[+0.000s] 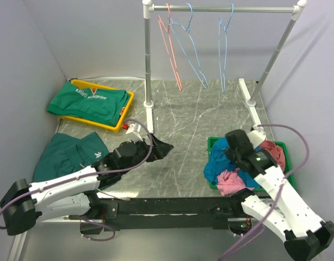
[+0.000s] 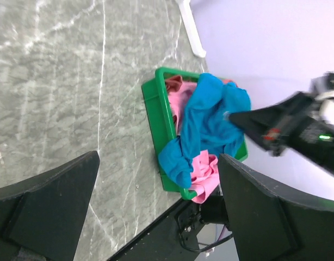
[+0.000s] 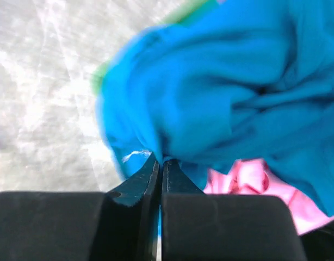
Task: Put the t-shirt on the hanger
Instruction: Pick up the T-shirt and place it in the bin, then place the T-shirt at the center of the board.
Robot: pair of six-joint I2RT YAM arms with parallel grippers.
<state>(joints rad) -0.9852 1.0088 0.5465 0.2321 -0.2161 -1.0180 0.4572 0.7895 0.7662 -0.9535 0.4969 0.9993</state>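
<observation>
One green bin holds pink garment and t-shirt, pinched by right jaws; left jaws gape.

Left arm, right arm: white shells, black joints. Purple cable loops along each. Black wedge-shaped fingers. Green light on right wrist.

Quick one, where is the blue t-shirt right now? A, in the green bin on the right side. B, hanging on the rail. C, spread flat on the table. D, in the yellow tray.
A: the blue t-shirt is heaped in the green bin with a pink garment, and the right pincer is shut on a fold of it.
</observation>
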